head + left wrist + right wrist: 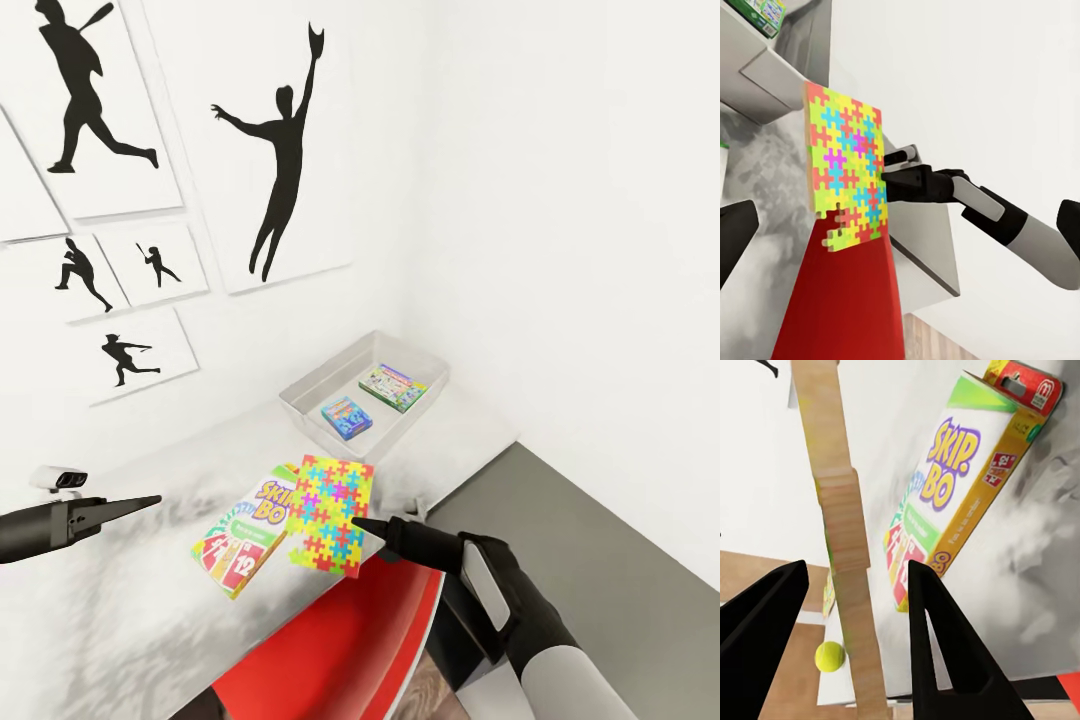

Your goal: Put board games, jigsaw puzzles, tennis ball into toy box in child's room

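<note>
On the pale mottled table [130,610] my right gripper [362,524] is shut on the edge of the multicoloured jigsaw puzzle [332,512], which it holds tilted over the table's front edge. From the right wrist, the puzzle's wooden edge [844,532] runs between the two black fingers. The Skip-Bo board game [243,535] lies flat just left of it. The grey toy box [315,385] stands at the back right and holds the Monopoly box [393,387] and the blue game [347,415]. A tennis ball [830,656] shows beyond the puzzle. My left gripper [150,500] hovers open over the table's left part.
A red chair [340,650] sits under the table's front edge, right below the puzzle. A dark grey surface [600,540] lies lower at the right. White walls with black sports silhouettes [285,150] close off the back and the right corner.
</note>
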`<state>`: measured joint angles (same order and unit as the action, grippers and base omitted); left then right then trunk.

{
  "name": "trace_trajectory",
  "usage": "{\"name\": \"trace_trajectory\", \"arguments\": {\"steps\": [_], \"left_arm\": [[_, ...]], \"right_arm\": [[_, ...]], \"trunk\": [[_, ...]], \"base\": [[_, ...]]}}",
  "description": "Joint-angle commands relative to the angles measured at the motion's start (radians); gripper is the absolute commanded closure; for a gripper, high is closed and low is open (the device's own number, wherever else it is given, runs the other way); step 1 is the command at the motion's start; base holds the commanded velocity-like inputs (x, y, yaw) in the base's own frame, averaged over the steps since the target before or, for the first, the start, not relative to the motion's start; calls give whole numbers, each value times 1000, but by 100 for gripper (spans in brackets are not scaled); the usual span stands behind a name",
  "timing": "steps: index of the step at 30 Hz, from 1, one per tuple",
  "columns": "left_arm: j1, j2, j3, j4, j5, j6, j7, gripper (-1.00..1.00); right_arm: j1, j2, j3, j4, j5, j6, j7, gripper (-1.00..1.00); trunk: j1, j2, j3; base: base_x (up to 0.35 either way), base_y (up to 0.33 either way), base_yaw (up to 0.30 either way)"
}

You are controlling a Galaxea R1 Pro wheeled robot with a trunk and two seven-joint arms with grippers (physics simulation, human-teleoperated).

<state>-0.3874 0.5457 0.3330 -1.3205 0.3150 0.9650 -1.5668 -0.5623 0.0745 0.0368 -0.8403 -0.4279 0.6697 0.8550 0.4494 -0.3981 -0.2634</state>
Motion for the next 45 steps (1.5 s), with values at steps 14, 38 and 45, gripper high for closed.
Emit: {"name": "trace_trajectory", "arguments": {"steps": [14, 38, 45], "left_arm": [[-1, 0, 0, 0, -1, 11, -4, -100], [-1, -1, -2, 0, -1, 9, -4, -100], [-1, -1, -1, 0, -1, 9, -4, -100]], "right_arm": [[-1, -1, -1, 0, -10, 5, 4, 100], [-204, 14, -55, 69, -17, 14, -52, 100], [-375, 17, -91, 212, -17, 12, -176, 100]], "trunk": [[1, -2, -2], [1, -2, -2], [1, -2, -2]], "base": [[0, 0, 0], [0, 0, 0], [0, 0, 0]]}}
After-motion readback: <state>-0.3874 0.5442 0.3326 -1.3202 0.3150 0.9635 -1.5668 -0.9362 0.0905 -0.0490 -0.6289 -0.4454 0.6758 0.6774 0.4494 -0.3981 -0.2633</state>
